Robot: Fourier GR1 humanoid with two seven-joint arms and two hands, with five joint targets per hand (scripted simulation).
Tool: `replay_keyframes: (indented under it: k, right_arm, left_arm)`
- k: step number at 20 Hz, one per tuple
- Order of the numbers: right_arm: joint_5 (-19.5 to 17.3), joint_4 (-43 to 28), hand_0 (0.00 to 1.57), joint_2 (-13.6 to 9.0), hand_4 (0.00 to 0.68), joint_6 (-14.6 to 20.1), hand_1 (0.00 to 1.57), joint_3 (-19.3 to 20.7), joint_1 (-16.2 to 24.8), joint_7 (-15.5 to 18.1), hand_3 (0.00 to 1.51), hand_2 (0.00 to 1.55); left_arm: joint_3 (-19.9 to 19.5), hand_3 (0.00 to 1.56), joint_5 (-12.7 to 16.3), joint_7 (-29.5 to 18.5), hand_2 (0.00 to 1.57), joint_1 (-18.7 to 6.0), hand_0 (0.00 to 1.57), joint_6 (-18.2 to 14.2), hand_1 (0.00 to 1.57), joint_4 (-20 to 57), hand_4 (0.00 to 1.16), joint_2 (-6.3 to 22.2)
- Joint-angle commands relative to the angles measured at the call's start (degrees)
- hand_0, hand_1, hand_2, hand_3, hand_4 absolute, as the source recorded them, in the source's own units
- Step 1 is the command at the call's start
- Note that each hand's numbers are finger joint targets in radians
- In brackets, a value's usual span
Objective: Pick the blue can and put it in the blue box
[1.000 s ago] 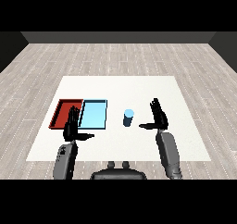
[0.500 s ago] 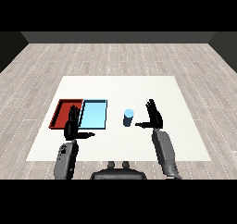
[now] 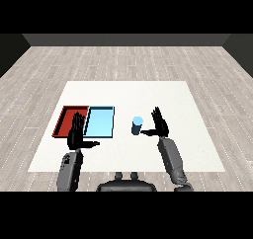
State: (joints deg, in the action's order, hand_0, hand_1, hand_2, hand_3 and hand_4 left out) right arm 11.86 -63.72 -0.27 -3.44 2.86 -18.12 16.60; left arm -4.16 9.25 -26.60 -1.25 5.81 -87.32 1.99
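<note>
Forearms came up from the lower corners, grey, each ending in a black hand. Nearest on the left side, the left hand (image 3: 77, 134) hung over the near edge of the red tray (image 3: 65, 117), fingers straight and spread, thumb out to the side, holding nothing. On the other side the right hand (image 3: 159, 126) stood upright with its fingers straight and apart, thumb reaching toward the blue can (image 3: 137, 125). That can stood upright on the white table (image 3: 178, 99), just beside the right hand and well short of any tray. Whether the thumb tip was touching the can or only close to it could not be told from this angle. A little further back and to the left lay the light blue tray (image 3: 100, 122), side by side with the red one, nothing in it.

The risk looked plain enough: the can was narrow and tall, and an open hand arriving sideways could nudge it over before the fingers curled round it. Carrying it left would also bring the can across toward the idle left hand, which might get in the way near the tray.
</note>
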Motion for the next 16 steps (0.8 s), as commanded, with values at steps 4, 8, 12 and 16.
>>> replay_keyframes:
  k: [4,8,12,16]
  right_arm:
    - [1.2,2.0,0.0,-0.4,0.0,-0.7,0.0,-1.2,1.8,3.0,0.0,0.0]
    - [4.0,13.8,0.0,0.3,0.0,2.6,0.0,-3.8,-5.2,8.4,0.0,0.0]
    - [2.5,10.9,0.0,-0.1,0.0,2.0,0.0,-1.9,-5.9,2.1,0.0,0.0]
    - [6.5,10.1,0.0,0.3,0.0,2.3,0.0,-6.7,-4.6,4.4,0.0,0.0]
  left_arm:
    - [-1.2,0.0,0.9,2.4,0.0,-1.9,0.0,0.2,0.0,-0.2,0.0,1.6]
    - [4.3,0.0,-2.4,6.8,0.0,-0.2,0.0,-5.8,0.0,-7.7,0.0,-1.9]
    - [-0.3,0.0,-1.2,0.8,0.0,-1.5,0.0,-1.8,0.0,0.3,0.0,0.5]
    - [0.0,0.0,0.6,2.2,0.0,3.0,0.0,-0.1,0.0,-4.9,0.0,0.9]
